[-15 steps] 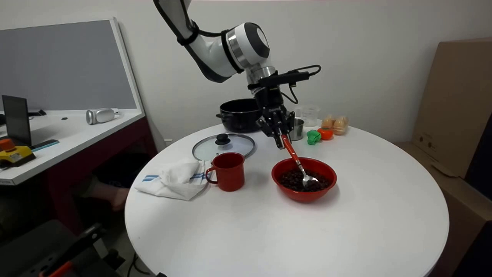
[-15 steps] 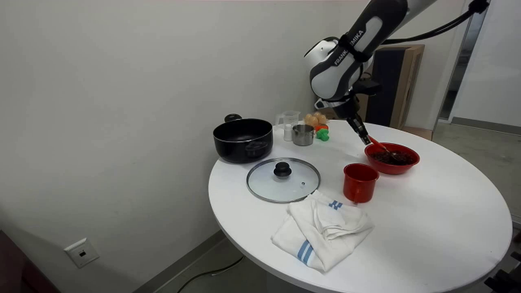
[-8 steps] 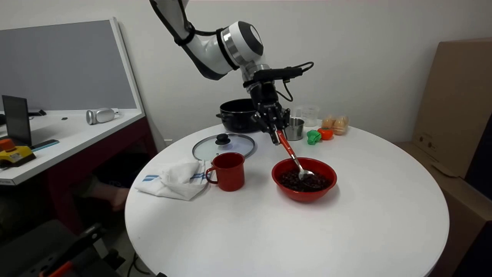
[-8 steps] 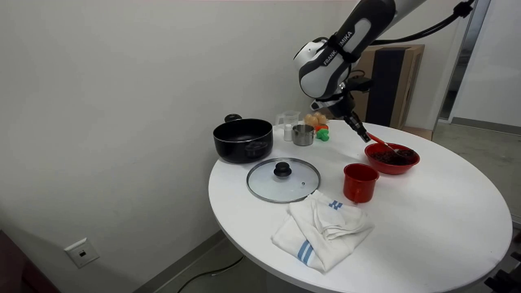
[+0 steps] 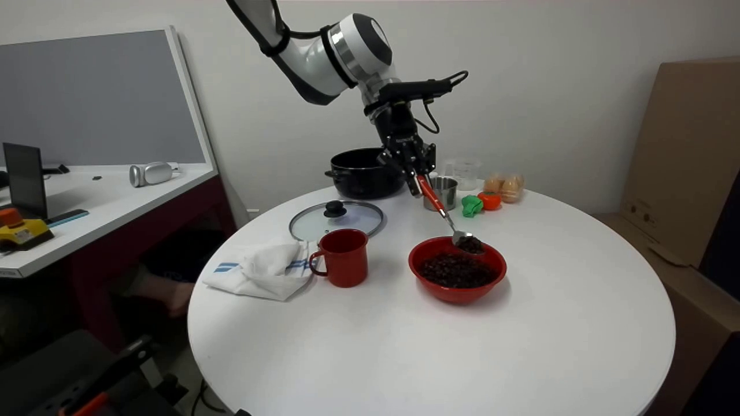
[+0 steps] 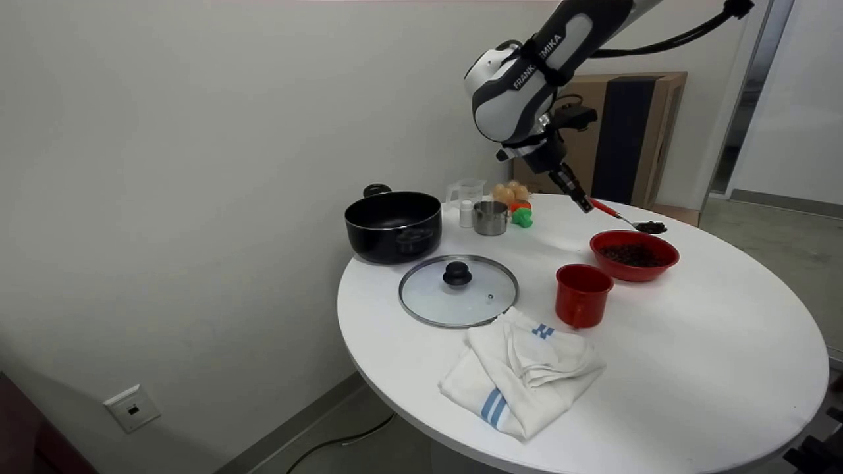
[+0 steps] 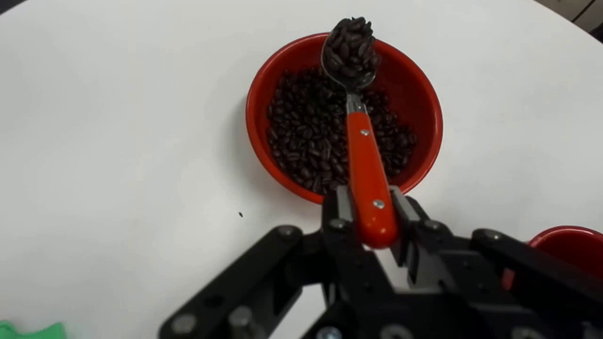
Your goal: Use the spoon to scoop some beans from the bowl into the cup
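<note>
Spoon [image 7: 363, 146]: held tilted above the bowl [image 5: 457, 295], its heaped metal end over the rim.
Tool [image 7: 372, 202]: pinching the spoon's orange-red handle near the end, above and to one side of the bowl.
Beans [image 7: 306, 136]: a dark heap inside the bowl, a smaller one on the spoon.
Speck [image 7: 240, 214]: dark, just beside the bowl, too small to name.
Surface [image 5: 491, 358]: round and white; the bowl stands well in from its edge.
Mug [image 5: 345, 263]: red, upright, near the bowl but apart, side handle pointing away from it.
Green piece [image 5: 472, 205], red tomato-like piece [image 5: 489, 200], egg-shaped things [image 5: 511, 189]: behind the bowl in an exterior view, near one another.
Metal cup [image 6: 490, 220]: shiny, well apart from the bowl, a white bottle [image 6: 466, 215] and a clear jug [image 6: 470, 190] just by it.
Lid [image 6: 454, 300]: glass with a black knob, lying flat, well apart from the bowl.
Cloth [image 6: 527, 375]: white with blue stripes, rumpled, past the mug from the bowl.
Pot [image 6: 382, 242]: black, well apart from the bowl, by the surface's edge.
Cardboard box [image 5: 682, 167]: off the surface, right of the bowl in an exterior view.
Wall [image 5: 549, 104]: pale, well behind the bowl.
Desk [image 5: 110, 203]: white-topped, far left of the bowl in an exterior view, bearing a laptop [image 5: 26, 180].
</note>
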`<state>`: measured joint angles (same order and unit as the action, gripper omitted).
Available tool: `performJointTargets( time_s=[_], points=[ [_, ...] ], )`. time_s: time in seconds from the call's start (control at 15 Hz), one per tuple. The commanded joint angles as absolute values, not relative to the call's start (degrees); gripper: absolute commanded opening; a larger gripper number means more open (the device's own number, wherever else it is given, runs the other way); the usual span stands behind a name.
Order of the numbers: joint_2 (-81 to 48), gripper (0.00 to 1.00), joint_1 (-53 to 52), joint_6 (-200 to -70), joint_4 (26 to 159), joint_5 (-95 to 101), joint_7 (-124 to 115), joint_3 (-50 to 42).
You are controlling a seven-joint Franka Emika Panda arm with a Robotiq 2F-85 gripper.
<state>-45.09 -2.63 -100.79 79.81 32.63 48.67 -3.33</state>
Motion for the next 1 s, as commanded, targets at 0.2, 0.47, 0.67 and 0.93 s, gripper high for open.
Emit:
performJointTargets(
  time_s=[0.2, 0.47, 0.67, 0.93],
  points=[
    [-40.25, 0.05, -5.01, -99.39, 83.59, 36.15, 48.31, -1.53],
    [-35.06, 0.05, -6.88, -100.44, 90.09, 39.0, 47.37, 0.04],
    [-30.18, 0.05, -8.02, -101.14, 96.52, 41.8, 46.33, 1.64],
    [-23.62, 0.05, -8.51, -101.59, 105.22, 44.37, 45.77, 4.52]
  ],
)
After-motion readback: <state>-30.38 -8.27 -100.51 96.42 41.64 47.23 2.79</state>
